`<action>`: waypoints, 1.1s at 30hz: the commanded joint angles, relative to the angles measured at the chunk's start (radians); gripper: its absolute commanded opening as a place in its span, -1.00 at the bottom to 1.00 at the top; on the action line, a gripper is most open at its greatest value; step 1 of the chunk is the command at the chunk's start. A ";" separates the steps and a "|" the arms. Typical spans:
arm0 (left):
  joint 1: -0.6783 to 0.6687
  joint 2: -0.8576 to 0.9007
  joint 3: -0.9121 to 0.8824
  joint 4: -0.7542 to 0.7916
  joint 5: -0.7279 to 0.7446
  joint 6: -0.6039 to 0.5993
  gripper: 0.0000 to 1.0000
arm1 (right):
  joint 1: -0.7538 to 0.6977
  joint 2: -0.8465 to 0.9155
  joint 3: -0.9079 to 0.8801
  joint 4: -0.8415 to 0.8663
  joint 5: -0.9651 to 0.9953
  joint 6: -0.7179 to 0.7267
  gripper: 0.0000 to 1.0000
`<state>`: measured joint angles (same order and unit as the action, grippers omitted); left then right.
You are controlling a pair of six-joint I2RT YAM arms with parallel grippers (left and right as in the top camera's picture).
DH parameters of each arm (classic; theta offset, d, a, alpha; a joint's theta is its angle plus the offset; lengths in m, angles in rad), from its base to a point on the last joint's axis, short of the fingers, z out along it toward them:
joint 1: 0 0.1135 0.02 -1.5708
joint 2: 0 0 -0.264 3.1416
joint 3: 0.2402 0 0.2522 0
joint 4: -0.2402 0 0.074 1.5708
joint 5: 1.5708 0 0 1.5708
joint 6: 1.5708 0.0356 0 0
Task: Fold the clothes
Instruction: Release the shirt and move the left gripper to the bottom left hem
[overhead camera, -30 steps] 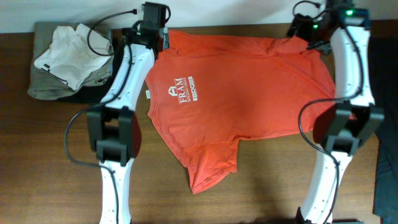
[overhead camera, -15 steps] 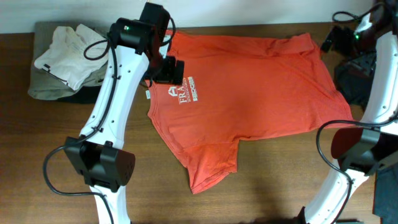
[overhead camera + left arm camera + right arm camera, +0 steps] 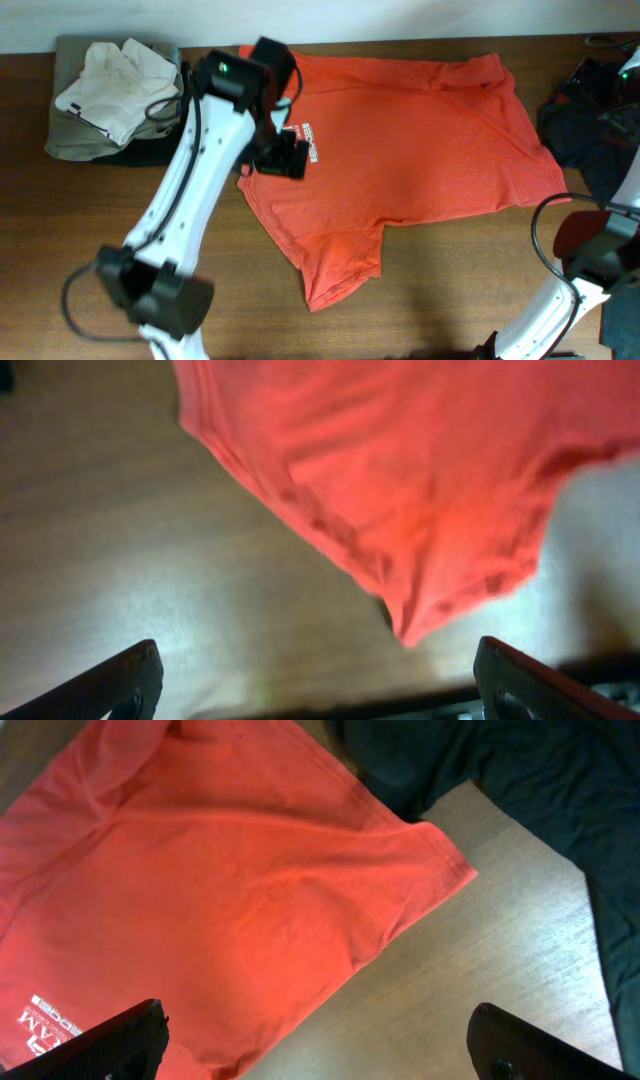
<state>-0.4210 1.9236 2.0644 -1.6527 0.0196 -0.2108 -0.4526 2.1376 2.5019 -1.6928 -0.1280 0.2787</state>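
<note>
Brown wooden table (image 3: 450, 290) carries the red-orange T-shirt (image 3: 400, 140) spread flat across its far half, one sleeve trailing toward the near edge, lying as it did a second ago. Both arms have left the shirt's far edge since then. The left gripper (image 3: 283, 158) has swung in over the chest and now hangs above the white lettering (image 3: 307, 150), covering most of it. The right arm has pulled out to the table's right edge, over the dark navy garment (image 3: 575, 125) bunched just beside the shirt. From the left wrist, the fingers (image 3: 125, 680) stand spread wide with nothing between them, well above a flat-lying shirt sleeve and bare wood. The right gripper (image 3: 315, 1015) is likewise spread wide and empty, above the shirt's corner. The overhead cuts off most of the right arm, and the small tag is hidden. A pile of white and olive cloth (image 3: 110, 90) sits at the far left.
</note>
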 commanded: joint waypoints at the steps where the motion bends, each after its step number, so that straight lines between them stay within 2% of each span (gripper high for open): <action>1: -0.043 -0.208 -0.229 0.087 0.045 -0.060 0.98 | 0.000 -0.131 -0.060 -0.006 0.010 -0.013 0.97; 6: -0.122 -0.370 -0.616 0.293 0.159 -0.171 0.98 | 0.000 -0.208 -0.175 -0.006 0.092 -0.005 0.97; 12: -0.199 -0.380 -0.998 0.563 0.236 -0.269 0.98 | 0.000 -0.201 -0.352 0.057 0.099 -0.005 0.97; 17: -0.198 -0.379 -1.077 0.684 0.195 -0.314 0.97 | 0.000 -0.201 -0.460 0.129 0.099 0.012 0.97; 20: -0.198 -0.371 -1.086 0.703 0.184 -0.319 0.84 | 0.000 -0.201 -0.498 0.163 0.099 0.018 0.97; 29: -0.245 -0.190 -1.085 0.739 0.166 -0.236 0.84 | 0.001 -0.201 -0.501 0.200 0.095 0.018 0.97; 33: -0.261 -0.158 -1.085 0.759 0.153 -0.237 0.84 | 0.001 -0.201 -0.501 0.209 0.095 0.018 0.97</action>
<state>-0.6693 1.7523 0.9844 -0.9035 0.1944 -0.4717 -0.4522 1.9369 2.0045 -1.4883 -0.0483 0.2886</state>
